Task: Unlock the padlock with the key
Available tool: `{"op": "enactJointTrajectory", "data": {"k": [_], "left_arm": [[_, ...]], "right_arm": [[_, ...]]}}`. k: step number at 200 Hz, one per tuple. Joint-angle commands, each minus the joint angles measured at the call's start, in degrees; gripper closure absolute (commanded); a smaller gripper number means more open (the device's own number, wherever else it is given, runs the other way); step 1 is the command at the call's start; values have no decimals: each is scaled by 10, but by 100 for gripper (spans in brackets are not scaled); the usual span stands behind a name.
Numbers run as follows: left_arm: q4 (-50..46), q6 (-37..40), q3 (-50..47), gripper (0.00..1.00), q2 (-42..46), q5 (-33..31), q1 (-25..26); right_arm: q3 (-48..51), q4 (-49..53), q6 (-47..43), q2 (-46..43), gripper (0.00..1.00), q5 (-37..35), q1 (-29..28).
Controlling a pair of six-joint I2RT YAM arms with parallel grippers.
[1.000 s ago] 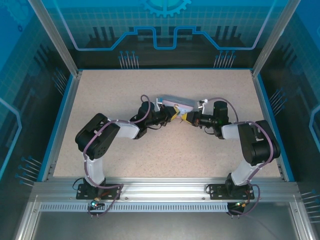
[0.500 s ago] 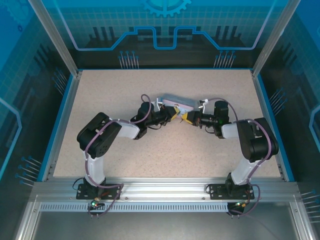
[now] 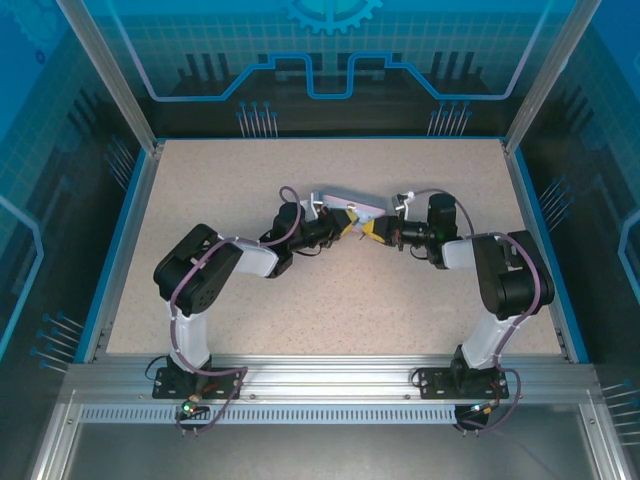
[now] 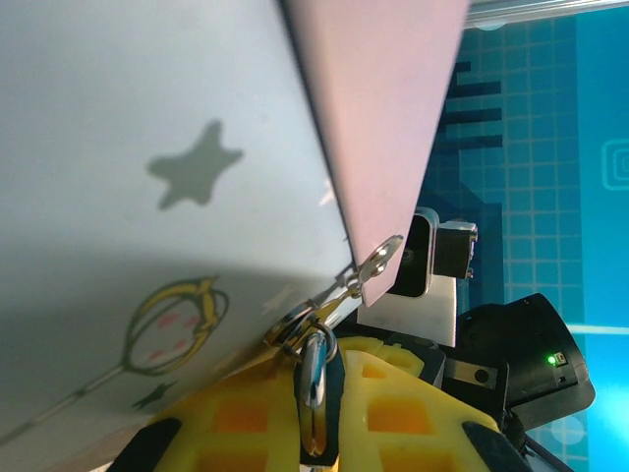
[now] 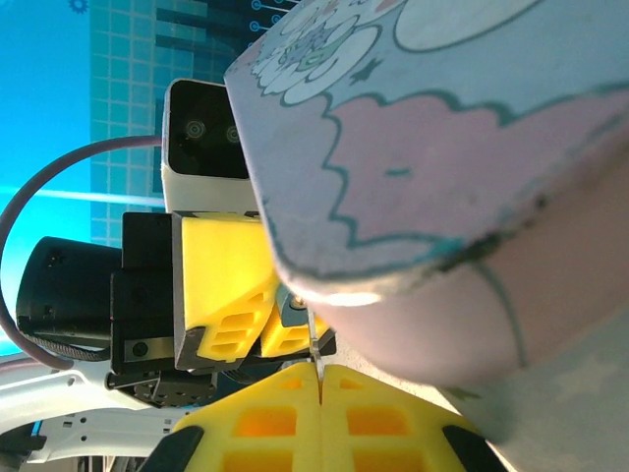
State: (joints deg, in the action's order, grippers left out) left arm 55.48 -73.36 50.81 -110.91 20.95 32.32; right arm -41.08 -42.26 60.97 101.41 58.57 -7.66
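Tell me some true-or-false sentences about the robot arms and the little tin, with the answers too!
1. The two arms meet beside the tin in the middle of the table. True.
2. The right gripper is wide open. False: its yellow fingers are pressed together on a thin metal sliver, probably the key.
3. The left gripper pinches a small metal piece, probably the padlock. True.
4. The tin is plain black. False: it is pale, with cartoon drawings and pink patches.
5. A grey star is on the tin. True.
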Motion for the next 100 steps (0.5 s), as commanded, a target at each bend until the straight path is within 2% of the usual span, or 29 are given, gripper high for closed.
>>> {"op": "enactJointTrajectory", "data": {"k": [1, 66, 100], "left_arm": [[29, 5, -1, 100, -3, 124, 31], [38, -12, 4, 100, -10, 130, 37], [42, -14, 2, 100, -10, 132, 37]], "right_arm": [[-48, -23, -37, -1, 100, -34, 7], [-75, 31, -109, 7, 100, -42, -12], [-90, 36, -109, 22, 100, -32, -8]]}}
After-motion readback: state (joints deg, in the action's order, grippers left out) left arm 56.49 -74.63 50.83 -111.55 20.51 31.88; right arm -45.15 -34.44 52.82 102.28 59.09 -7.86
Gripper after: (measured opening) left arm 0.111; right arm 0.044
